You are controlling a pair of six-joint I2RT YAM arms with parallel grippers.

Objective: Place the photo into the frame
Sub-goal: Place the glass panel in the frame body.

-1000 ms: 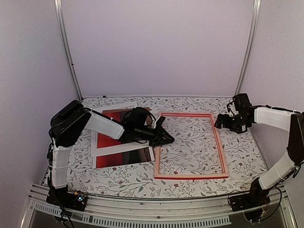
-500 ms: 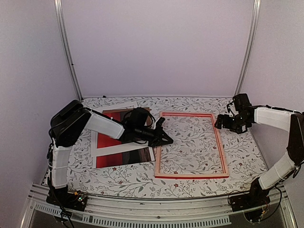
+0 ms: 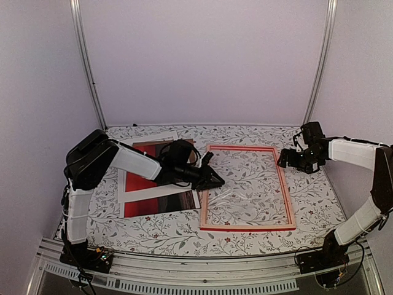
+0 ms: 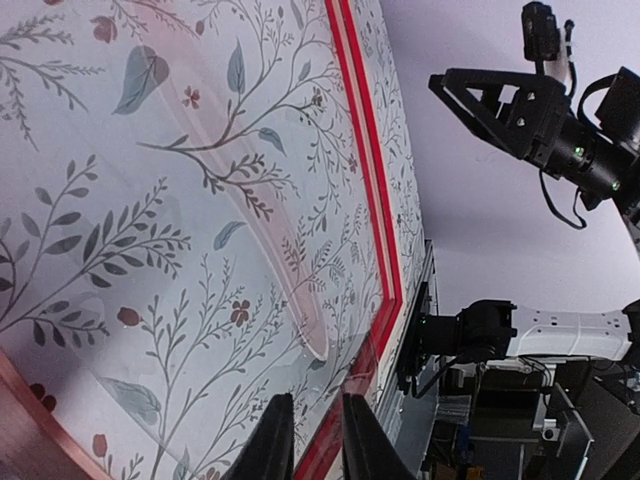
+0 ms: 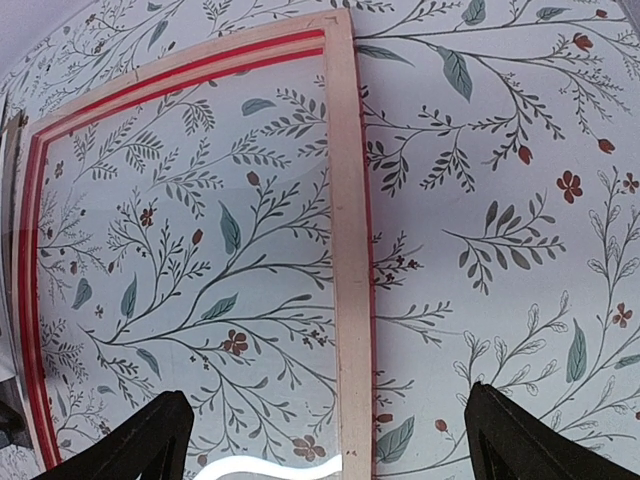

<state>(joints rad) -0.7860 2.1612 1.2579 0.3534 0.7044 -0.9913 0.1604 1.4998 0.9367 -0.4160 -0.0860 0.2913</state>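
Left tool [image 3: 216,180], on an arm stretched low across the red-and-dark-brown rectangular photo [image 3: 153,206], sat at the left rail of the thin red-faced, pale-wood frame [image 3: 245,228], fingers close with a slim gap; whether they pinched anything could not be told. Right tool [image 3: 284,161], jaws spread wide, hung near the frame's far right rail on a bent arm. Photo and frame lay side by side on the floral bench [image 3: 319,203].

One frame [image 3: 246,228], one photo [image 3: 144,208] (partly hidden), two arms [image 3: 132,161] [image 3: 353,150].
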